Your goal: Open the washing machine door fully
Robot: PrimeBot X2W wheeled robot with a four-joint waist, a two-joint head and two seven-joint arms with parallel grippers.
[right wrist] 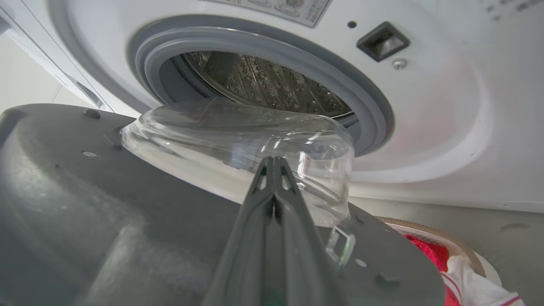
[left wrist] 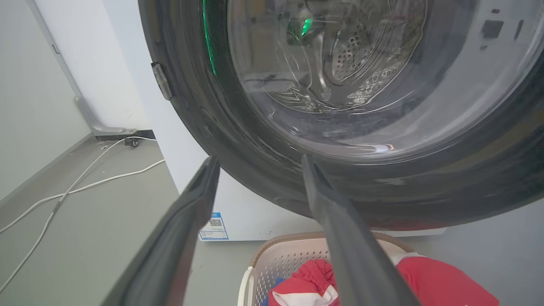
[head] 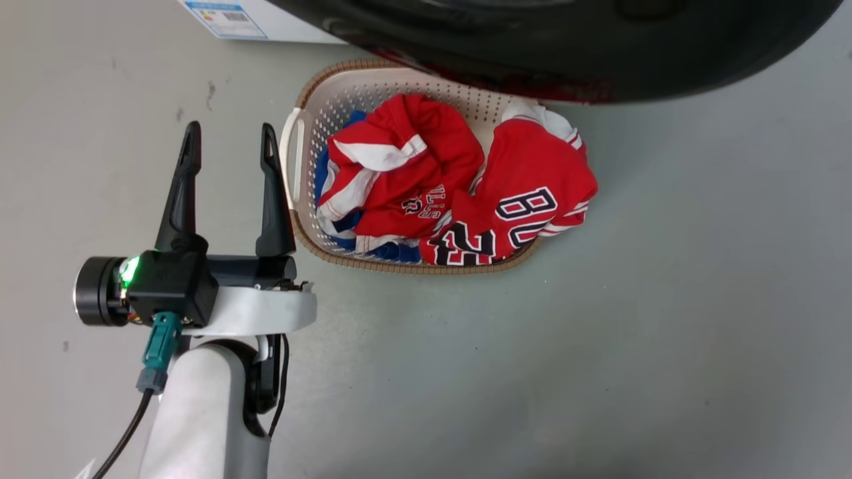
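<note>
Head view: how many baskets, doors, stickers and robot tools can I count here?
Laundry basket: 1
Washing machine door: 1
Label sticker: 1
Left tool: 1
Total: 4

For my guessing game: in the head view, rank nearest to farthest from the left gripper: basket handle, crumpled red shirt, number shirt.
1. Basket handle, right beside the left gripper.
2. Crumpled red shirt, in the middle.
3. Number shirt, far right end.
</note>
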